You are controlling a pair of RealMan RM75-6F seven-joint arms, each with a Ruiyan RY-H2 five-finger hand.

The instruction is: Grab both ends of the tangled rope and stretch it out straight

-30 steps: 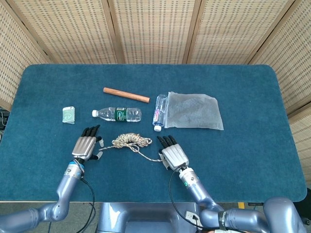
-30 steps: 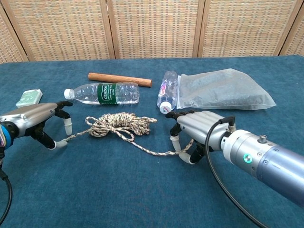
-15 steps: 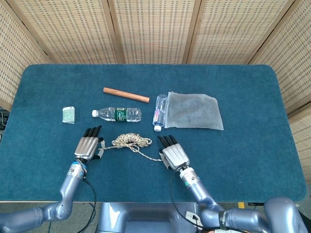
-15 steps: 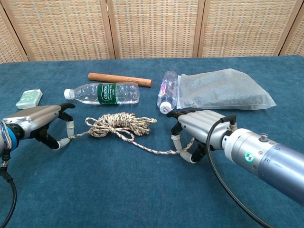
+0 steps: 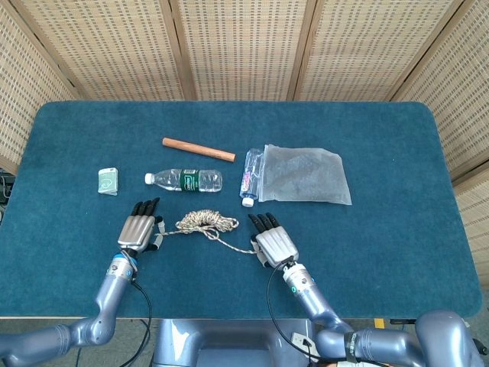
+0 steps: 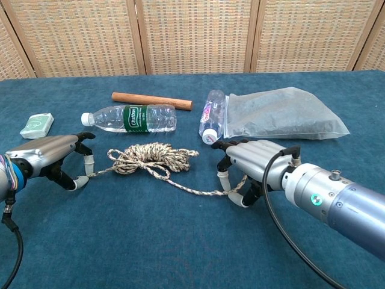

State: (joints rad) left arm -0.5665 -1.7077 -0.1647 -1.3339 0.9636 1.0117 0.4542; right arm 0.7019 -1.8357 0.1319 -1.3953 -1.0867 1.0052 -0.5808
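Note:
The tangled rope lies in a bundle on the blue table, in front of the water bottle. One strand runs left to my left hand. Its end lies between the thumb and a fingertip, which pinch it. The other strand runs right into my right hand, whose curled fingers and thumb close around the rope's end near the table. Both hands rest low, palms down.
Behind the rope lie a clear water bottle, a wooden stick, a small bottle and a clear zip bag. A small green box sits far left.
My left hand has closed a little over the rope's left end. The right hand has barely shifted.

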